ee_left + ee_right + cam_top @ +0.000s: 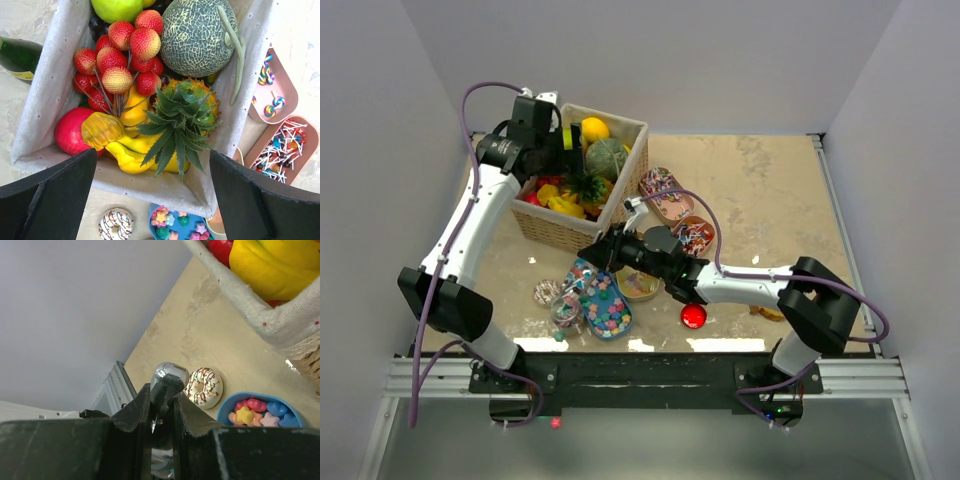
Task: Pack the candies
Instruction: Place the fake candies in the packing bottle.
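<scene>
Candies (pixel 257 412) lie near the right gripper (pixel 162 402), which pinches a silvery object (pixel 169 374); the left gripper (pixel 152 170) gapes wide.

the left arm (pixel 470 220) rises from its base at the near left corner, bends at the elbow and stretches far forward along the left side, its wrist turned so the left gripper (pixel 563 142) points downward; its two black fingers (pixel 55 195) stand wide apart. the right arm (pixel 750 283) folds at its elbow on the right and reaches leftward, low across the middle, the right gripper (pixel 598 250) facing left. its fingers (pixel 135 410) are pressed nearly together, pinching a small shiny grey piece (pixel 167 377) between the tips
</scene>
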Controlling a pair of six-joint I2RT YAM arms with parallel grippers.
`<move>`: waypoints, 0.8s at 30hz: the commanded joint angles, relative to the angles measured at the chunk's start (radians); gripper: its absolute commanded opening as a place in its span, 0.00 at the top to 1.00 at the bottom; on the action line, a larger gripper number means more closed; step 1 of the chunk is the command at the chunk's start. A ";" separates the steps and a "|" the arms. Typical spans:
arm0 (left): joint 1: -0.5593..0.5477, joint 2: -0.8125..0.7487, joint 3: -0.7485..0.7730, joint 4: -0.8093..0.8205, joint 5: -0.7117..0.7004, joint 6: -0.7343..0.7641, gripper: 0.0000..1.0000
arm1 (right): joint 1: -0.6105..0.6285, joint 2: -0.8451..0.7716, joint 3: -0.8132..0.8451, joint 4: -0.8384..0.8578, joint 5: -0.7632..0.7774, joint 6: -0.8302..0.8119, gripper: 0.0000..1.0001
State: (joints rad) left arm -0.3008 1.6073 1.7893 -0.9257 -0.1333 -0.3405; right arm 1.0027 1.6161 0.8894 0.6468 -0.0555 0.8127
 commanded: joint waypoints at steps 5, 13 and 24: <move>0.012 -0.047 -0.004 0.022 0.009 -0.012 0.01 | 0.019 -0.050 0.066 -0.053 0.077 -0.107 1.00; 0.012 -0.053 -0.007 0.022 0.011 -0.011 0.01 | 0.027 -0.073 0.079 -0.093 0.118 -0.139 1.00; 0.012 -0.069 -0.013 0.034 0.021 -0.012 0.00 | 0.033 -0.130 0.102 -0.124 0.147 -0.168 1.00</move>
State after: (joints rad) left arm -0.3008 1.5890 1.7847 -0.9253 -0.1287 -0.3408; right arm 1.0275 1.5547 0.9344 0.5255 0.0444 0.6899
